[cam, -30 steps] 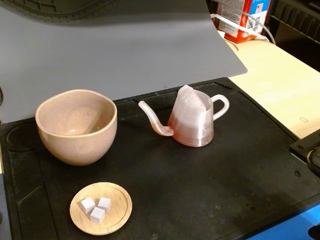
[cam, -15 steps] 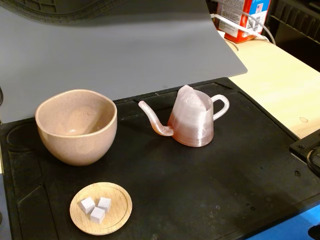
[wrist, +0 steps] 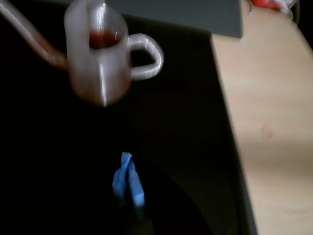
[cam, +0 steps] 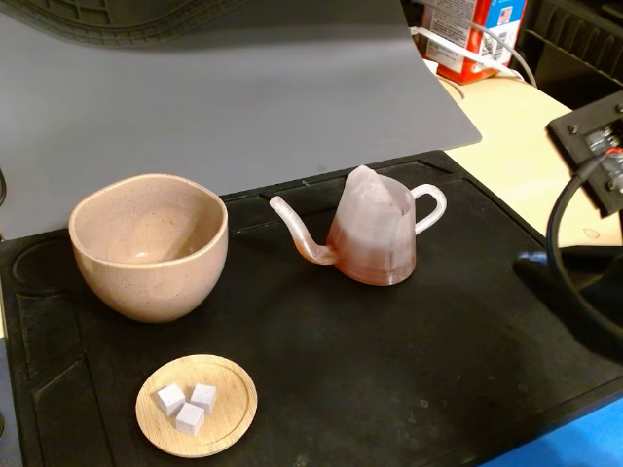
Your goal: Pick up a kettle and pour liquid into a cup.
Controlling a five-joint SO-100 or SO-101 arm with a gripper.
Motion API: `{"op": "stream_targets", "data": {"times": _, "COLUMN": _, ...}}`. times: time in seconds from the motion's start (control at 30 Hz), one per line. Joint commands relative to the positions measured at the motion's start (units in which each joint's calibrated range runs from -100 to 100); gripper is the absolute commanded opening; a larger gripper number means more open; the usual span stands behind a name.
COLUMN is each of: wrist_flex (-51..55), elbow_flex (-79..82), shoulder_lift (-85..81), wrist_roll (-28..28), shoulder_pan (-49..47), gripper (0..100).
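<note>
Hidden: the arm (cam: 589, 195) enters the fixed view at the right edge, cut off; its gripper tip is in that frame.
Blur: the wrist view is smeared, and the blue-tipped gripper (wrist: 128, 183) looks pressed together, though I cannot tell for sure.
Writing: a red and blue carton (cam: 474, 34) at the top; text unreadable.
Kettle (cam: 375, 233): upright on the black mat (cam: 389, 370), untouched, spout toward the cup (cam: 149, 245).
Liquid (wrist: 101, 38): reddish, inside the kettle.
</note>
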Motion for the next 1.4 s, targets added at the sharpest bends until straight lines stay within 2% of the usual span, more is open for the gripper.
{"op": "stream_targets", "data": {"times": 0.0, "wrist_flex": -9.3, "elbow_flex": -2.48, "shoulder_lift": 7.55, "wrist_roll": 0.2, "shoulder_pan": -0.05, "gripper": 1}}
{"op": "stream_targets", "data": {"times": 0.13, "wrist_flex": -9.82, "elbow_flex": -12.19, "shoulder_lift": 16.16, "wrist_roll": 0.31, "shoulder_pan": -0.43, "gripper": 1}}
{"op": "stream_targets", "data": {"times": 0.23, "wrist_flex": -12.93, "elbow_flex": -14.91, "shoulder_lift": 21.2, "wrist_roll": 0.31, "shoulder_pan": -0.12, "gripper": 1}}
{"op": "stream_targets", "data": {"times": 0.5, "wrist_flex": -12.93, "elbow_flex": -21.45, "shoulder_lift": 28.96, "wrist_roll": 0.36, "shoulder_pan": -0.66, "gripper": 1}}
{"op": "stream_targets", "data": {"times": 0.57, "wrist_flex": -12.93, "elbow_flex": -24.89, "shoulder_lift": 32.89, "wrist_roll": 4.61, "shoulder_pan": -0.58, "gripper": 1}}
{"op": "stream_targets", "data": {"times": 0.6, "wrist_flex": -14.83, "elbow_flex": -24.71, "shoulder_lift": 34.59, "wrist_roll": 4.82, "shoulder_pan": -0.58, "gripper": 1}}
{"op": "stream_targets", "data": {"times": 0.7, "wrist_flex": -30.91, "elbow_flex": -24.99, "shoulder_lift": 43.89, "wrist_roll": 4.87, "shoulder_pan": -0.66, "gripper": 1}}
{"op": "stream_targets", "data": {"times": 0.77, "wrist_flex": -35.5, "elbow_flex": -25.62, "shoulder_lift": 48.93, "wrist_roll": 8.97, "shoulder_pan": -0.35, "gripper": 1}}
{"op": "stream_targets", "data": {"times": 0.87, "wrist_flex": -45.79, "elbow_flex": -29.25, "shoulder_lift": 60.02, "wrist_roll": 9.44, "shoulder_pan": -0.73, "gripper": 1}}
{"op": "stream_targets", "data": {"times": 0.93, "wrist_flex": -46.56, "elbow_flex": -32.43, "shoulder_lift": 63.86, "wrist_roll": 9.54, "shoulder_pan": -0.73, "gripper": 1}}
{"op": "stream_targets", "data": {"times": 1.0, "wrist_flex": -46.56, "elbow_flex": -33.24, "shoulder_lift": 65.57, "wrist_roll": 9.6, "shoulder_pan": -0.73, "gripper": 9}}
{"op": "stream_targets", "data": {"times": 1.23, "wrist_flex": -46.65, "elbow_flex": -42.86, "shoulder_lift": 72.48, "wrist_roll": 16.99, "shoulder_pan": -0.66, "gripper": 11}}
{"op": "stream_targets", "data": {"times": 1.27, "wrist_flex": -46.65, "elbow_flex": -42.86, "shoulder_lift": 72.9, "wrist_roll": 16.99, "shoulder_pan": -0.58, "gripper": 12}}
{"op": "stream_targets", "data": {"times": 1.3, "wrist_flex": -46.56, "elbow_flex": -42.86, "shoulder_lift": 73.16, "wrist_roll": 17.05, "shoulder_pan": -0.66, "gripper": 18}}
{"op": "stream_targets", "data": {"times": 1.37, "wrist_flex": -46.56, "elbow_flex": -42.86, "shoulder_lift": 74.01, "wrist_roll": 17.05, "shoulder_pan": -0.73, "gripper": 21}}
